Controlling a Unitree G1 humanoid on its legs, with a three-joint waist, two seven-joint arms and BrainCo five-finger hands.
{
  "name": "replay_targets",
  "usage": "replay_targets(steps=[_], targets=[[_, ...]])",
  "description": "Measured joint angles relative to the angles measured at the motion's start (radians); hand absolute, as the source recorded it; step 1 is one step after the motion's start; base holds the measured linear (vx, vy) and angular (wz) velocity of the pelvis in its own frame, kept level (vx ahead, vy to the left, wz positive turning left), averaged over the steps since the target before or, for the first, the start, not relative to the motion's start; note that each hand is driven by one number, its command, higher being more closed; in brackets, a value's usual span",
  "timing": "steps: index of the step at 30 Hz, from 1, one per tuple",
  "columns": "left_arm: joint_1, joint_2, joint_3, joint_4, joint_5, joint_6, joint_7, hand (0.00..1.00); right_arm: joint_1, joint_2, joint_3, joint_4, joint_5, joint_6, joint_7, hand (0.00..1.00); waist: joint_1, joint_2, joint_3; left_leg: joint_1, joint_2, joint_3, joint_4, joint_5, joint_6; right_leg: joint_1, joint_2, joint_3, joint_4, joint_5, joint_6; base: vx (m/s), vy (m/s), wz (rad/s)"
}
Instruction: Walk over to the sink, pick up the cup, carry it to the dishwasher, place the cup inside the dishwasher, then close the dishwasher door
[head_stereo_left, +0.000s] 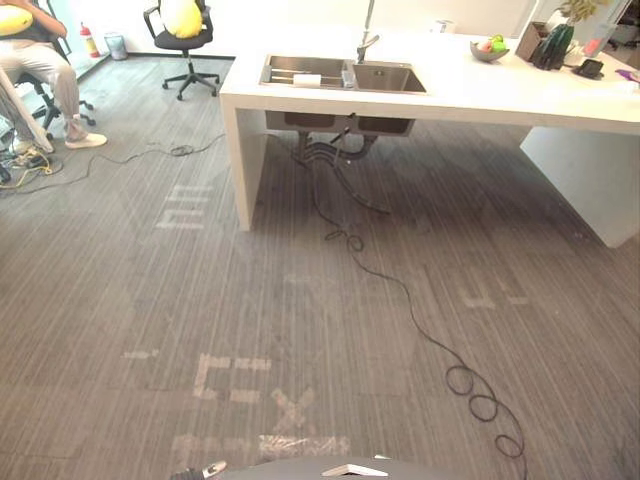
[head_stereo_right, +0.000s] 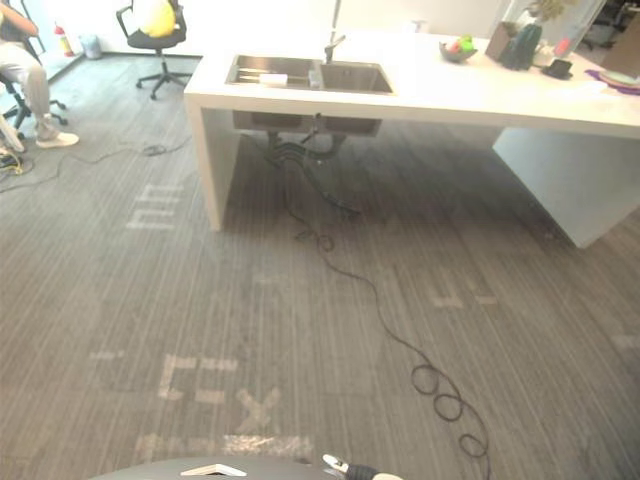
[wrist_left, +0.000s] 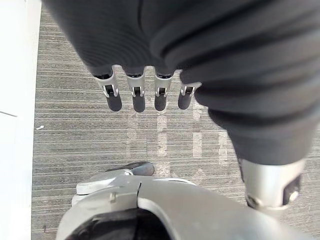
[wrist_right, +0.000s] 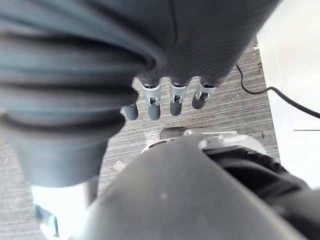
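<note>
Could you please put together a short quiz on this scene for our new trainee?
1. True or false: the left hand and the right hand each hold something.
2. Which stands on the counter to the right of the sink? A. a fruit bowl B. a kettle C. a laptop
3. How many basins does the sink have?
Key: 1. False: both hands are open and hold nothing. 2. A. 3. Two.
</note>
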Motion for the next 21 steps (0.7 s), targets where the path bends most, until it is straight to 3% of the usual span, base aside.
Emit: replay_targets(steps=[2, 4, 6, 8, 10, 14, 16, 18, 20, 21], targets=[[0.003, -0.001, 0.000, -0.001, -0.001, 0.000, 0.001, 0.00, 0.002, 0.000, -0.016, -0.005, 0.026, 0.006, 0.000, 0.00, -0.006, 0.002, 0.008, 0.000, -0.003, -0.003, 0.000, -0.012, -0.001, -0.048, -0.014, 0.001, 0.118, -0.071, 0.010, -0.09, 0.036, 0.04], [0.009, 0.005, 0.000, -0.006, -0.002, -0.001, 0.000, 0.00, 0.012, 0.011, -0.030, -0.039, 0.055, 0.005, -0.002, 0.00, -0.008, -0.015, 0.014, 0.008, -0.025, -0.005, 0.000, -0.026, 0.016, -0.111, -0.052, 0.000, 0.271, -0.155, 0.035, -0.02, 0.056, 0.13], [0.017, 0.004, 0.007, -0.014, -0.002, -0.002, 0.002, 0.00, 0.029, 0.013, -0.043, -0.043, 0.126, 0.003, -0.012, 0.00, -0.009, -0.022, 0.020, 0.023, -0.045, -0.008, 0.000, -0.039, 0.035, -0.160, -0.087, 0.000, 0.412, -0.184, 0.062, 0.03, 0.059, 0.03], [0.026, -0.006, 0.038, -0.017, -0.025, 0.007, 0.012, 0.00, 0.027, 0.015, -0.062, -0.048, 0.213, -0.006, -0.010, 0.00, -0.025, -0.015, 0.041, 0.059, -0.032, -0.005, 0.000, -0.047, 0.050, -0.247, -0.103, -0.012, 0.602, -0.206, 0.035, 0.04, 0.073, -0.12], [0.027, -0.007, 0.049, -0.016, -0.038, 0.022, 0.019, 0.00, 0.035, 0.022, -0.073, -0.047, 0.237, -0.023, -0.007, 0.00, -0.030, -0.012, 0.040, 0.075, -0.015, -0.001, 0.000, -0.058, 0.049, -0.274, -0.101, -0.040, 0.596, -0.218, 0.025, -0.02, 0.038, -0.03], [0.026, -0.023, 0.114, -0.015, -0.037, 0.041, 0.022, 0.00, 0.064, 0.034, -0.096, -0.069, 0.244, -0.062, 0.003, 0.00, -0.041, -0.003, 0.044, 0.091, 0.043, -0.001, 0.007, -0.098, 0.020, -0.369, -0.086, -0.076, 0.428, -0.138, 0.029, -0.01, 0.026, -0.07], [0.025, -0.032, 0.151, -0.019, -0.035, 0.046, 0.022, 0.00, 0.070, 0.035, -0.096, -0.083, 0.239, -0.063, 0.012, 0.00, -0.046, -0.003, 0.054, 0.092, 0.071, -0.003, 0.062, -0.154, -0.005, -0.385, -0.067, -0.056, 0.361, -0.083, 0.042, 0.11, -0.040, -0.01], [0.023, -0.046, 0.197, -0.052, -0.016, 0.059, 0.022, 0.00, 0.093, 0.045, -0.104, -0.121, 0.219, -0.063, 0.025, 0.00, -0.047, -0.003, 0.062, 0.099, 0.081, -0.028, 0.179, -0.270, -0.032, -0.381, -0.075, -0.025, 0.356, -0.054, 0.023, 0.30, -0.127, 0.22], [0.020, -0.059, 0.228, -0.079, -0.002, 0.057, 0.023, 0.00, 0.114, 0.054, -0.130, -0.119, 0.219, -0.062, 0.043, 0.00, -0.047, -0.002, 0.061, 0.116, 0.082, -0.056, 0.221, -0.336, -0.044, -0.368, -0.084, -0.024, 0.380, -0.059, -0.004, 0.48, -0.227, 0.45], [0.019, -0.066, 0.239, -0.080, 0.002, 0.056, 0.025, 0.00, 0.117, 0.053, -0.135, -0.117, 0.219, -0.061, 0.045, 0.00, -0.048, 0.004, 0.062, 0.131, 0.090, -0.063, 0.222, -0.353, -0.055, -0.362, -0.076, -0.017, 0.391, -0.031, 0.001, 0.68, -0.262, 0.50]])
